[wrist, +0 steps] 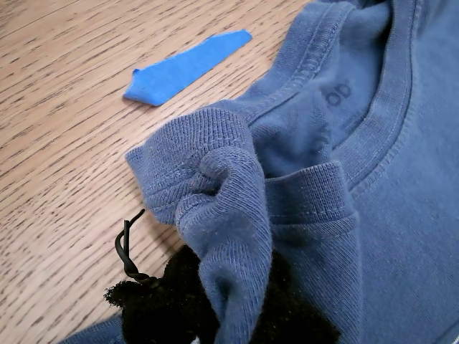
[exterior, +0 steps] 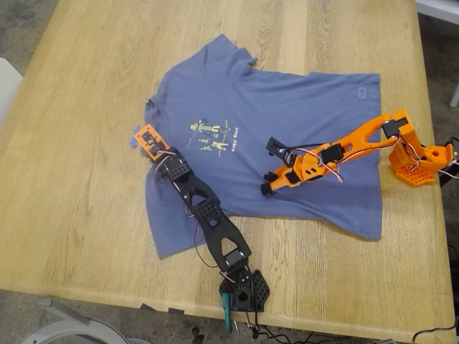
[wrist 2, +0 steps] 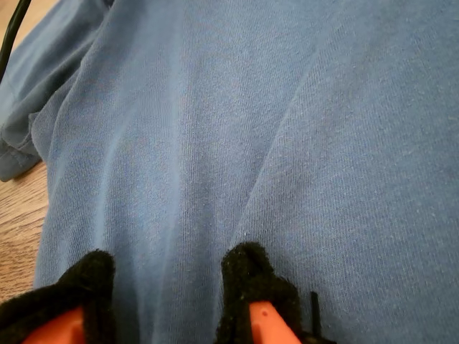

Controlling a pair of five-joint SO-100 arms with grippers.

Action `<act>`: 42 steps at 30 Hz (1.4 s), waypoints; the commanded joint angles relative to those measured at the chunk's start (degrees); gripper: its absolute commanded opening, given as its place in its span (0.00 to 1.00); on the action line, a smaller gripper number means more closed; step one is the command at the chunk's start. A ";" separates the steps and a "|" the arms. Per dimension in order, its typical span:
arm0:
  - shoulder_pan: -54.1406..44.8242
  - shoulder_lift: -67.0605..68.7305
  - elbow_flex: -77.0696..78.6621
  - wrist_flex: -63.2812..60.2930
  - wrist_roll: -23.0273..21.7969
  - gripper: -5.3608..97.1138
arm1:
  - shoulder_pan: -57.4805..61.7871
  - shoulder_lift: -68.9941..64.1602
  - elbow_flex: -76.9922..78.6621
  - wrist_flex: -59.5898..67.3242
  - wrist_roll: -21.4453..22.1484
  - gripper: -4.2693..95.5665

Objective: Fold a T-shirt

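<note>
1 T-shirt (exterior: pixel 287 136), 2 arms, 1 blue tape scrap (wrist: pixel 185 66), 1 table (exterior: pixel 64 215).

A light wooden tabletop (exterior: pixel 86 179) with lengthwise grain fills the exterior view under even, soft light. Grey floor (exterior: pixel 21 29) is seen beyond its far corner at the exterior view's left, and past its near edge.

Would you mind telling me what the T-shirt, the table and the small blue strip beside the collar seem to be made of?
The T-shirt looks like soft matte cotton knit: fine ribbing shows at the collar, stitched seams beside it. The table looks like pale wood or wood veneer with a smooth, low-sheen finish; long grain lines run across it. The blue strip seems to be matte tape, thin and flat with torn-looking ends, though paper is possible.
</note>
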 commanded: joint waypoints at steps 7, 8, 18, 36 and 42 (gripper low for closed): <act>4.57 3.96 1.49 1.67 -0.70 0.06 | -4.31 -0.79 -4.83 15.03 -2.11 0.30; 4.57 4.31 1.49 1.85 -0.70 0.06 | -4.31 -0.97 -5.27 16.61 -2.46 0.30; 4.75 7.65 1.67 3.69 -0.62 0.06 | -4.22 -3.34 -14.06 36.21 -5.19 0.28; 5.80 13.62 7.29 3.87 -0.70 0.06 | -1.41 -7.12 -20.13 57.13 -8.00 0.18; 5.80 16.00 9.76 3.52 -0.70 0.06 | 1.41 -7.47 -20.04 57.30 -9.23 0.07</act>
